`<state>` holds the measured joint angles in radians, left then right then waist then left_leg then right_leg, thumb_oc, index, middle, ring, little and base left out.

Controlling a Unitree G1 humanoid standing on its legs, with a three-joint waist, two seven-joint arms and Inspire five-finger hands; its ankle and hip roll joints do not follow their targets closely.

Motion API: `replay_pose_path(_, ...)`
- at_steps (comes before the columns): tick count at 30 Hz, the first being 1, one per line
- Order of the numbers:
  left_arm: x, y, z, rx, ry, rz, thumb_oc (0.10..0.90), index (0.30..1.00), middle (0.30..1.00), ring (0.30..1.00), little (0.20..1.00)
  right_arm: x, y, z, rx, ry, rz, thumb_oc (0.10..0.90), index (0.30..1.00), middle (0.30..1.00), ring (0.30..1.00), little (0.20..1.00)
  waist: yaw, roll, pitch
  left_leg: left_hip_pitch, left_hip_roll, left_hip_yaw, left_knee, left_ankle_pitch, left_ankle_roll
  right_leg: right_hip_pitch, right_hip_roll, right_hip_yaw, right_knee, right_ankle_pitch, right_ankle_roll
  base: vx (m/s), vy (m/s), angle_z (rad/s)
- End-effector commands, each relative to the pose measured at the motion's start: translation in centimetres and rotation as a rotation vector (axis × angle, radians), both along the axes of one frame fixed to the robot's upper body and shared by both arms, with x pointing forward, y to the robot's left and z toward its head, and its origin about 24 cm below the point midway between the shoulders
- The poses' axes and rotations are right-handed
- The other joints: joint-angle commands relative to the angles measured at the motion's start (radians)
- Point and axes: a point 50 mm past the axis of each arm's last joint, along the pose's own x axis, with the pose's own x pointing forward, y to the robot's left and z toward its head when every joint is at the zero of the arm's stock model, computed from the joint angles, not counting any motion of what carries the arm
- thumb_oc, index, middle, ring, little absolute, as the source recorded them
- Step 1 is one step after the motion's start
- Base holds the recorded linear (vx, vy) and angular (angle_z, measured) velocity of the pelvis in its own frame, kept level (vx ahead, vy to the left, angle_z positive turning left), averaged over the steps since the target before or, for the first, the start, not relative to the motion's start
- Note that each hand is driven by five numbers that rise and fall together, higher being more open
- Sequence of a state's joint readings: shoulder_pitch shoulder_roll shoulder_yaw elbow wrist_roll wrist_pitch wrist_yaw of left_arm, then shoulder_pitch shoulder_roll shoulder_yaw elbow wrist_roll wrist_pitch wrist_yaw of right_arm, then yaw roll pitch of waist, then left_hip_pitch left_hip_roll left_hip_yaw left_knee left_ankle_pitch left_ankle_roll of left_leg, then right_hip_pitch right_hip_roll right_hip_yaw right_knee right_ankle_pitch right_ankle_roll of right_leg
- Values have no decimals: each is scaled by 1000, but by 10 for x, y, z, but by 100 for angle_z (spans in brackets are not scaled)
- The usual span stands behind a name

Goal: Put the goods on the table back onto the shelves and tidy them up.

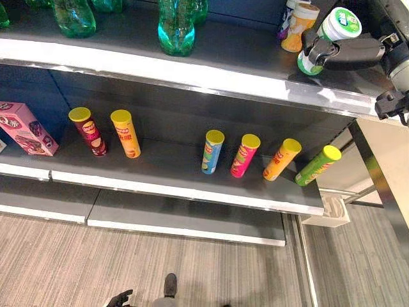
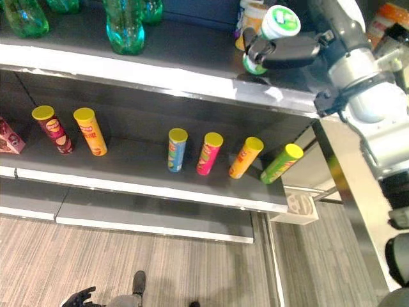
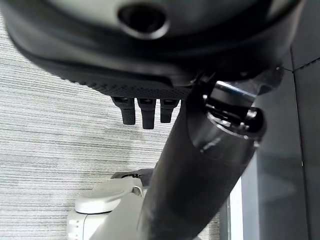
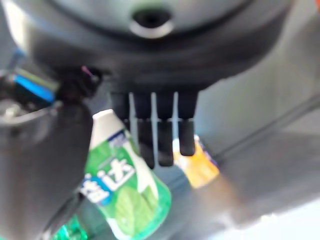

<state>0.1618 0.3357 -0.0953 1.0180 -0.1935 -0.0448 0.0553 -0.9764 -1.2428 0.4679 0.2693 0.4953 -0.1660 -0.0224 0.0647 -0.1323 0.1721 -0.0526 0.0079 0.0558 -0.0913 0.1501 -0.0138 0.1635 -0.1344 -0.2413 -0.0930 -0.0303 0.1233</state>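
My right hand (image 1: pixel 348 54) reaches in over the right end of the top shelf (image 1: pixel 211 67) and is shut on a green and white canister (image 1: pixel 337 24), which it holds tilted just above the shelf. In the right wrist view the canister (image 4: pixel 127 190) lies between the thumb and the fingers (image 4: pixel 160 137). An orange and white canister (image 1: pixel 298 28) stands just behind it on the same shelf. My left hand (image 1: pixel 119 299) hangs low near the floor, fingers relaxed and holding nothing.
Several chip cans stand on the middle shelf: maroon (image 1: pixel 89 131), yellow (image 1: pixel 126 133), blue (image 1: pixel 213 151), pink (image 1: pixel 245 155), orange (image 1: pixel 282 159), green (image 1: pixel 317 165). A pink box (image 1: pixel 25 128) sits at its left. Green bottles (image 1: pixel 176 29) line the top shelf.
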Motion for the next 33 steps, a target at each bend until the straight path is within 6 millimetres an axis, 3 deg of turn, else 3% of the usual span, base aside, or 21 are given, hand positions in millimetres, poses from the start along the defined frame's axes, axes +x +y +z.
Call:
replay_pose_path(1, 15, 14, 9, 52, -60, -33, 800, 900, 900, 900, 900, -18, -8, 38, 27, -136, 3, 400, 300, 300, 300, 300, 40, -18, -56, 124, 77, 9, 4, -148, -91, -66, -19, -2, 6, 85, 62, 0, 0, 0)
replay_pose_path(15, 16, 20, 12, 68, -61, -31, 800, 900, 900, 900, 900, -1, -15, 33, -2, -34, -64, 400, 300, 300, 300, 300, 53, -41, -44, 112, 82, 0, 4, -141, -97, -71, -18, -18, 6, 87, 60, 0, -1, 0)
replay_pose_path(20, 17, 26, 13, 83, -55, -14, 800, 900, 900, 900, 900, 0, -9, 42, -56, -31, -68, 400, 300, 300, 300, 300, 49, -40, -44, 107, 82, -3, 4, -138, -101, -73, -20, -21, 6, 88, 59, -5, -9, 2)
replay_pose_path(25, 15, 24, 11, 77, -44, 2, 800, 900, 900, 900, 900, 6, 3, 51, -125, -26, -68, 400, 300, 300, 300, 300, 43, -30, -58, 113, 83, 1, 4, -141, -103, -68, -18, -21, 6, 87, 59, 0, 0, 0)
replay_pose_path(28, 14, 15, 7, 58, -32, -14, 800, 900, 900, 900, 900, 14, 18, 59, -195, -12, -69, 400, 300, 300, 300, 300, 37, -7, -77, 119, 82, 4, 4, -146, -106, -60, -16, -23, 6, 76, 61, 15, 0, 4)
replay_pose_path(33, 17, 11, 6, 53, -33, -43, 800, 900, 900, 900, 900, 17, 17, 62, -219, -4, -96, 400, 300, 300, 300, 300, 32, 4, -84, 124, 83, 8, 4, -148, -107, -54, -12, -23, 6, 71, 59, 3, -1, 1)
